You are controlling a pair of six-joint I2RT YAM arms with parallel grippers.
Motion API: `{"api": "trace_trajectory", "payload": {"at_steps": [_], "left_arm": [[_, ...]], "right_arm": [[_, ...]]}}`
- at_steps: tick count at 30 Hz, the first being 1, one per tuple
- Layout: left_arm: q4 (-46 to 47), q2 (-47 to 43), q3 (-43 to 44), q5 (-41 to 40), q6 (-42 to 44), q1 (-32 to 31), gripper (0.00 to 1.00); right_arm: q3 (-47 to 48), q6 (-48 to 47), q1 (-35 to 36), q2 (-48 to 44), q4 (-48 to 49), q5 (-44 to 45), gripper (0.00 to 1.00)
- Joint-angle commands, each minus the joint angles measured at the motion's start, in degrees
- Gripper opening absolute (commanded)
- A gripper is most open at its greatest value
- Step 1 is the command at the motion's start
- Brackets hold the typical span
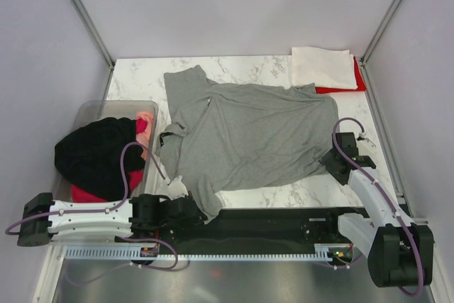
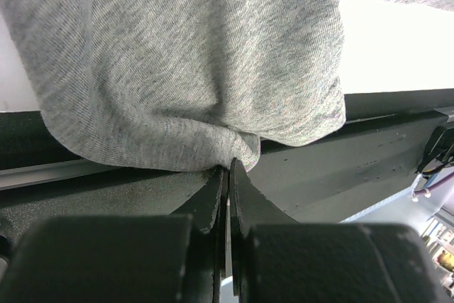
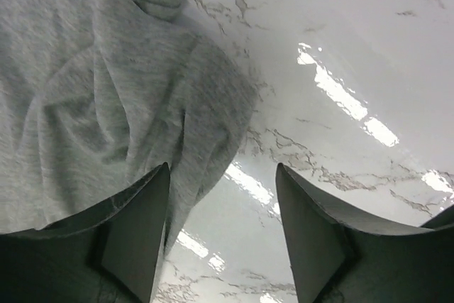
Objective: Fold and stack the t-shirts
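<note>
**Top external view.** The heather grey t-shirt (image 1: 255, 136) lay spread, rumpled, across the middle of the marble table (image 1: 241, 69), one sleeve reaching toward the far left. Its near-left corner hung over the near table edge and hid the fingertips of the left gripper (image 1: 198, 211), so the grasp could not be judged here. The right gripper (image 1: 328, 162) stood at the shirt's near-right corner; whether it touched the cloth was hard to make out. A folded white t-shirt (image 1: 323, 67) sat in the far right corner on a red t-shirt (image 1: 360, 79), of which only a strip showed. At the left, a clear tub (image 1: 106, 108) held a heaped black t-shirt (image 1: 96, 154) that covered most of the contents; a pink t-shirt (image 1: 145, 124) and some red cloth (image 1: 89, 193) showed only in part.

**Left wrist view.** The jaws were clenched on a pinched fold of the grey t-shirt, with no gap between them. The cloth bulged just beyond the fingertips and filled the upper frame, cut off at the top and left. A black base rail (image 2: 340, 168) lay beneath it.

**Right wrist view.** The jaws stood apart and gripped nothing. The shirt's corner lay flat on the table on the left side of this view. Its edge passed under the finger on that side, which hid part of it, and a narrow margin of cloth reached into the gap. The other finger was over bare marble, well clear of the cloth
</note>
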Motion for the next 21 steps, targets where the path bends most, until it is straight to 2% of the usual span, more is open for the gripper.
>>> {"api": "trace_trajectory", "payload": {"at_steps": [1, 4, 15, 18, 19, 21], "left_arm": [[-2.2, -0.8, -1.7, -3.2, 1.0, 0.3, 0.02], [-2.2, -1.6, -2.0, -3.3, 1.0, 0.4, 0.02], [-2.1, -1.2, -1.9, -3.2, 1.0, 0.5, 0.02], [-2.1, -1.1, -1.8, -3.2, 1.3, 0.6, 0.02], [-2.2, -1.1, -1.6, -3.1, 1.3, 0.6, 0.02], [-2.3, -0.9, -1.2, -3.1, 2.4, 0.8, 0.02]], "right_arm": [[1.1, 1.0, -0.8, 1.2, 6.6, 3.3, 0.68], [0.8, 0.5, -1.2, 2.9, 9.9, 2.9, 0.63], [-4.0, -0.8, -3.5, 7.0, 17.1, 0.2, 0.56], [-5.0, -1.1, -3.6, 8.5, 19.0, -3.8, 0.40], [-5.4, -1.0, -3.6, 8.7, 19.7, -4.9, 0.27], [-5.9, -0.3, -3.6, 8.3, 19.4, -7.1, 0.10]]}}
